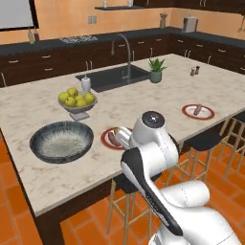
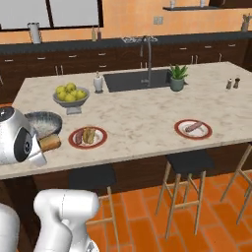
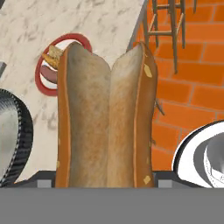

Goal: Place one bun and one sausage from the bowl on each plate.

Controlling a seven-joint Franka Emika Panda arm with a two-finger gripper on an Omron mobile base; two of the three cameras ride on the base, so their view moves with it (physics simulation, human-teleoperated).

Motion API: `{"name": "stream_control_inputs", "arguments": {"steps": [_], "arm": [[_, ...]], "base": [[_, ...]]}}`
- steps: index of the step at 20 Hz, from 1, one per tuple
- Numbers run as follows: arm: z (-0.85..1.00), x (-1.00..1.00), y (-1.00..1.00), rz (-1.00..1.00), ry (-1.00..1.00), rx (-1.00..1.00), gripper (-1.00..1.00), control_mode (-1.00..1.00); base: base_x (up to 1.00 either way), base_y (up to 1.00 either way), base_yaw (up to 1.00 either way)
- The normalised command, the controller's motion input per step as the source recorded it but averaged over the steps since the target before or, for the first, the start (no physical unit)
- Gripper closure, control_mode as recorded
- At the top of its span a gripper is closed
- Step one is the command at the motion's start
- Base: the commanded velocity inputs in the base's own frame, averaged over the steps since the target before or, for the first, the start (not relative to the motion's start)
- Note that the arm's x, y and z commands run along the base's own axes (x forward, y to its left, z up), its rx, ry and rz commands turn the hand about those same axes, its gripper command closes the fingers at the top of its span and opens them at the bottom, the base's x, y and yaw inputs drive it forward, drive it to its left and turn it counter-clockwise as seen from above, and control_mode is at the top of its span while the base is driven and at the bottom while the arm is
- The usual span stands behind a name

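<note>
Bun in the gripper — far plate lay well off to the robot's right along the counter.

Left base view: the bowl (image 1: 61,140) sat emptied at the near left of the island; the near plate (image 1: 113,139), just beside it, carried a sausage and was partly hidden by the arm; the far plate (image 1: 198,111) held a sausage only.
Right base view: the bun (image 2: 49,142) projected from the hand just off the counter's near edge, close to the bowl (image 2: 45,123); the near plate (image 2: 87,137) already held bun and sausage; the far plate (image 2: 193,129) lay well apart to the right, its sausage roughly along the counter.
Hand view: the gripper (image 3: 105,177) was closed on the split bun (image 3: 105,118) — long axis running away from the fingers.
</note>
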Motion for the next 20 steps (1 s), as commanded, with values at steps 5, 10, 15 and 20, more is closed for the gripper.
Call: {"name": "stream_control_inputs", "arguments": {"steps": [5,10,15,20], "arm": [[0.00,0.00,0.00,0.00,0.00,0.00,1.00,1.00],[0.00,0.00,0.00,0.00,0.00,0.00,1.00,1.00],[0.00,0.00,0.00,0.00,0.00,0.00,1.00,1.00],[0.00,0.00,0.00,0.00,0.00,0.00,1.00,1.00]], "base": [[0.09,-1.00,-0.55],[0.70,-1.00,-0.37],[1.00,-1.00,-0.08],[1.00,-0.81,0.13]]}}
